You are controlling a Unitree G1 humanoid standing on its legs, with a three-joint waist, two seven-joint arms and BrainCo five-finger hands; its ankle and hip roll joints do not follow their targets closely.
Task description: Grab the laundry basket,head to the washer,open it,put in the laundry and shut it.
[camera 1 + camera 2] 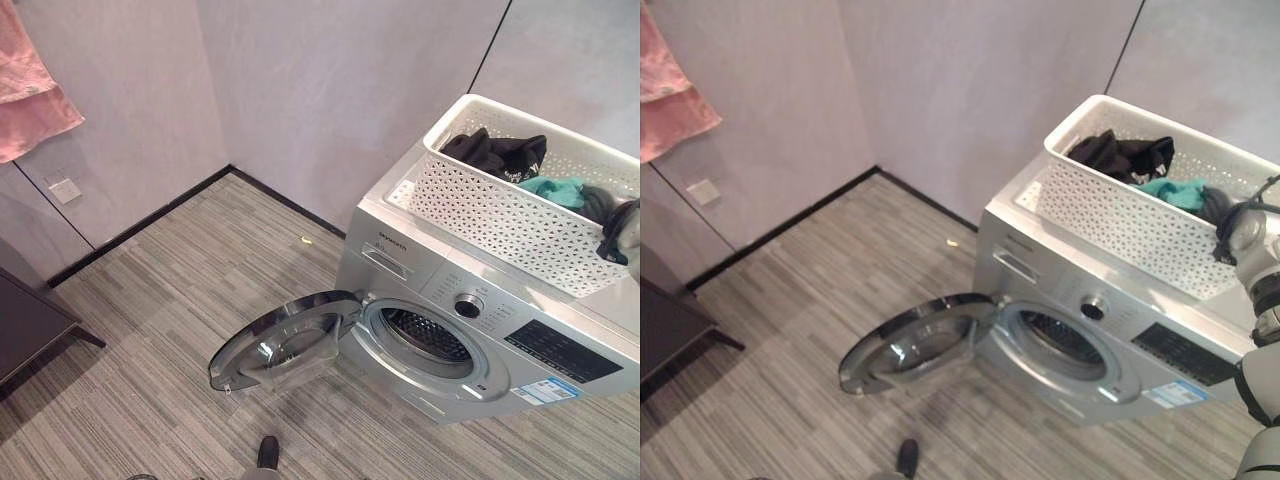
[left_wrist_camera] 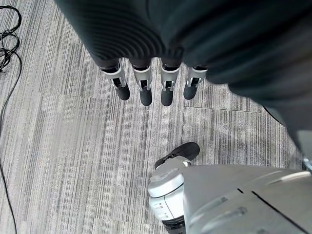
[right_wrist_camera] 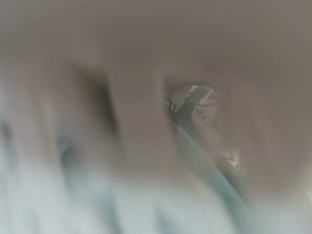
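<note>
Washer: you have the silver front-loader washer [image 1: 470, 330] at the right of the scene, standing against the far wall.
Door: the round washer door [image 1: 285, 345] is swung open to the left, lying low over the floor, and the drum opening [image 1: 428, 335] is bare and dark.
Basket: the white perforated laundry basket [image 1: 500, 215] sits on top of the washer, toward its far right.
Laundry: you can see a black garment [image 1: 497, 152] at the far end of the basket, a teal piece [image 1: 552, 189] beside it, and darker cloth nearer the right edge.
Right hand: your right hand [image 1: 1243, 232] is at the basket's right end, at the dark cloth; you cannot tell whether its fingers grip anything, and its wrist view is blurred.
Left hand: your left hand [image 2: 146, 83] hangs over the striped grey floor [image 2: 73, 146], fingers straight and relaxed, holding nothing.
Surroundings: a pink towel [image 1: 25, 85] hangs at the far left.
</note>
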